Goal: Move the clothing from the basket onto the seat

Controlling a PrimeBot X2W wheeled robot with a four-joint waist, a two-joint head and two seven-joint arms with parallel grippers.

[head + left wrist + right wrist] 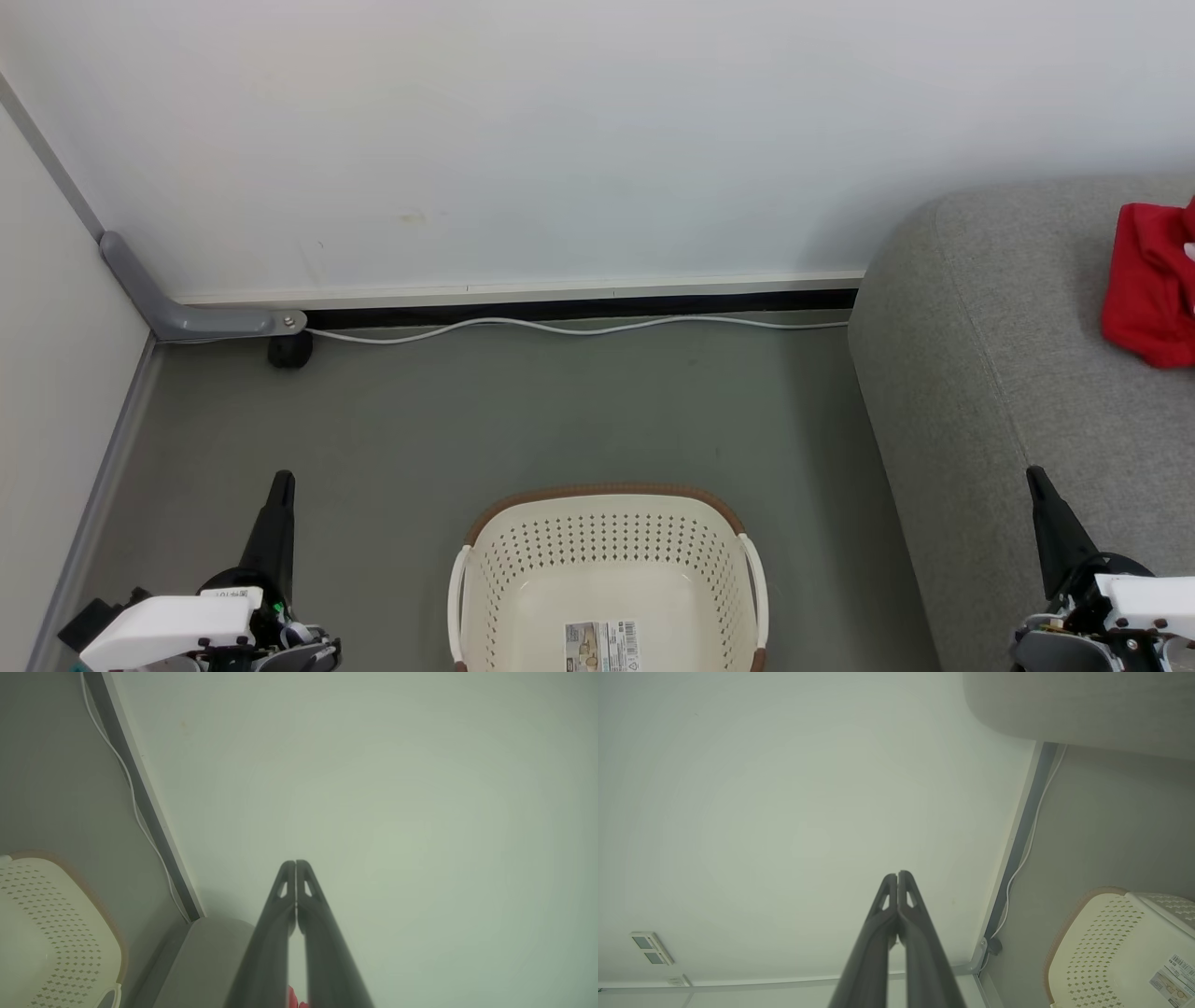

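Grey floor under a white wall holds the cream laundry basket (607, 537) near centre, its visible base bare except a label. Red clothing (1148, 289) lies on the grey sofa (1008, 373), far right. The left pincer (283, 480) and right pincer (1034, 476) are closed and empty, so the task looks done.

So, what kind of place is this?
Probably a corner of a living room, perhaps a staged one: a large grey fabric-upholstered sofa stands by a plain white wall, a cream perforated plastic laundry basket sits on the grey floor, and bright red clothing lies on the sofa.
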